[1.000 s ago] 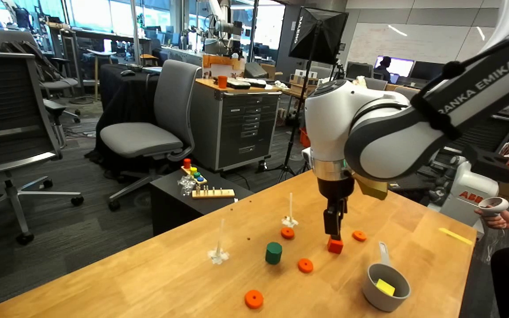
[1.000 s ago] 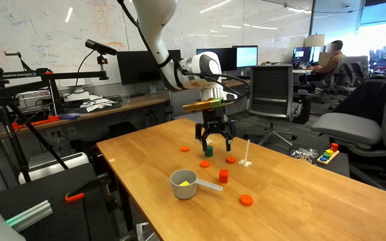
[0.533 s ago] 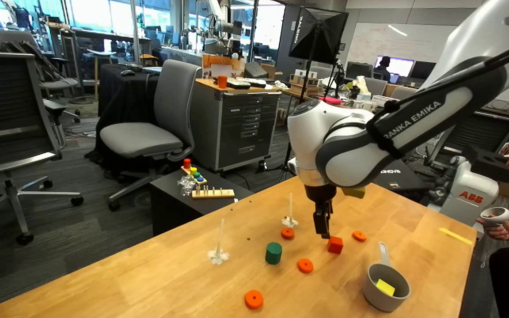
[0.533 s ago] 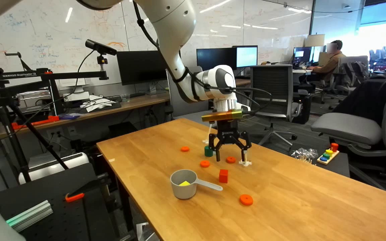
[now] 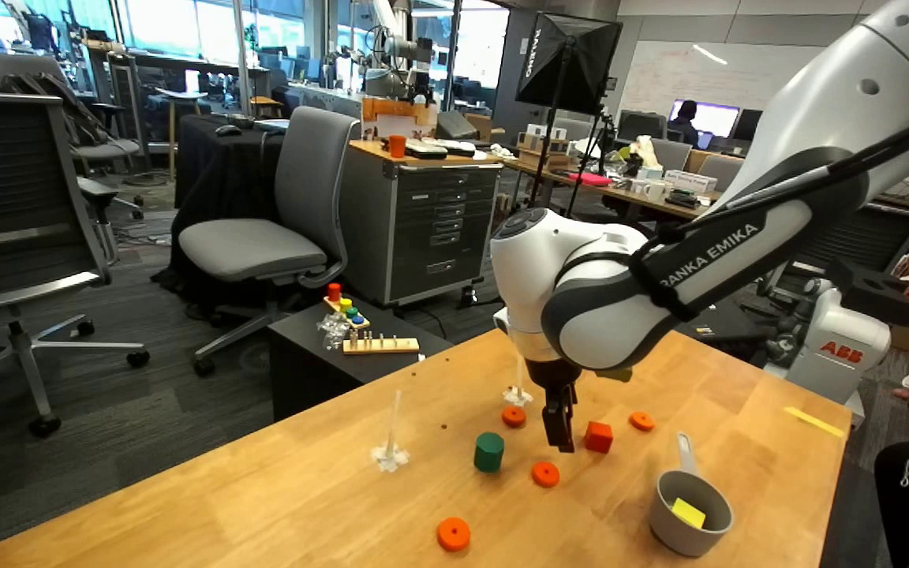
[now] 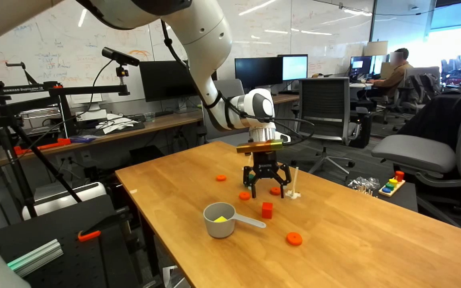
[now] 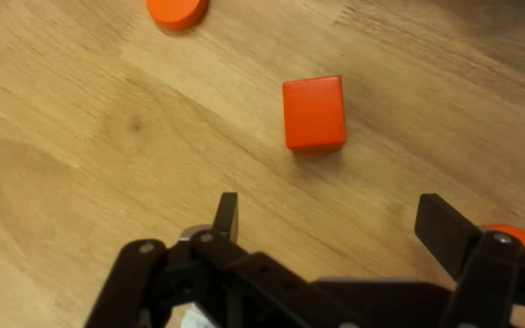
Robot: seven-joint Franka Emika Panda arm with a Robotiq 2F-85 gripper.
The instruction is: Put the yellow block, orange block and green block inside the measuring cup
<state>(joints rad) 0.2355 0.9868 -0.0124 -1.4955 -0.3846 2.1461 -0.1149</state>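
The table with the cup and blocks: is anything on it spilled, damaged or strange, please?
I see nothing spilled or damaged. The odd part is two thin sticks near the green block, standing in ragged white patches, maybe tape; this looks makeshift. The cup stands upright.

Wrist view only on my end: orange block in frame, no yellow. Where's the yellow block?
Observer: Inside the measuring cup; both exterior views show the yellow block in it.
Operator: Anything else left to load, outside my frame?
Observer: Yes, the green block stands on the table, outside the cup.
Operator: Anything upright to steer around?
Observer: Two thin pegs stand on the table, as an exterior view shows.
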